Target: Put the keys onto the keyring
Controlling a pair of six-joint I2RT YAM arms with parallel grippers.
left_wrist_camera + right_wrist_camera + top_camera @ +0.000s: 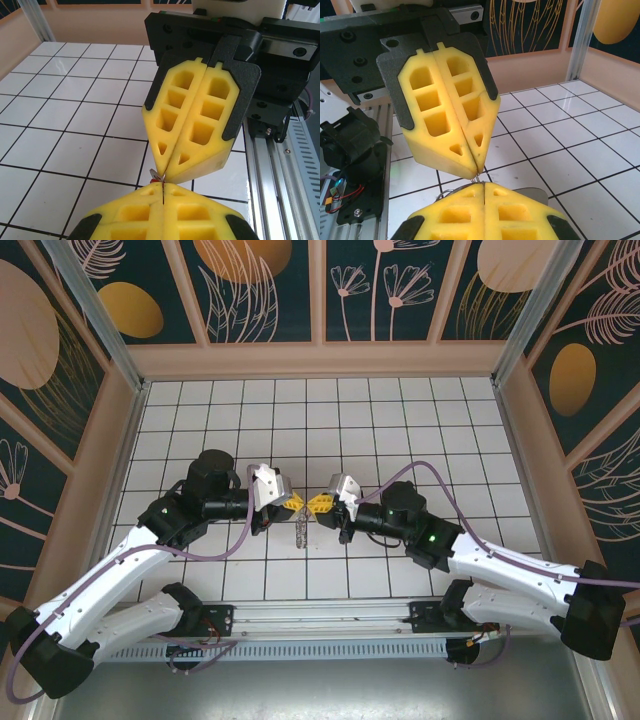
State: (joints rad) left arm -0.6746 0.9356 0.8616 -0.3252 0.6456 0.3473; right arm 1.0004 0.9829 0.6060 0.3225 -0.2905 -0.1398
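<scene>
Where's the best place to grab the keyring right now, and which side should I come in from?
Probably the bare wire of the keyring near the shut tips of the left end effector and right end effector, coming in level from the side. The wire is thin, so close straight across it; the bunch of keys lower down would likely shift.

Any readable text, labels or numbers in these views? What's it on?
None readable.
Yellow finger pads, black finger mounts: no lettering.
Wall panels: only plant drawings.
Small wired part by the rail: too blurred to tell.
</scene>
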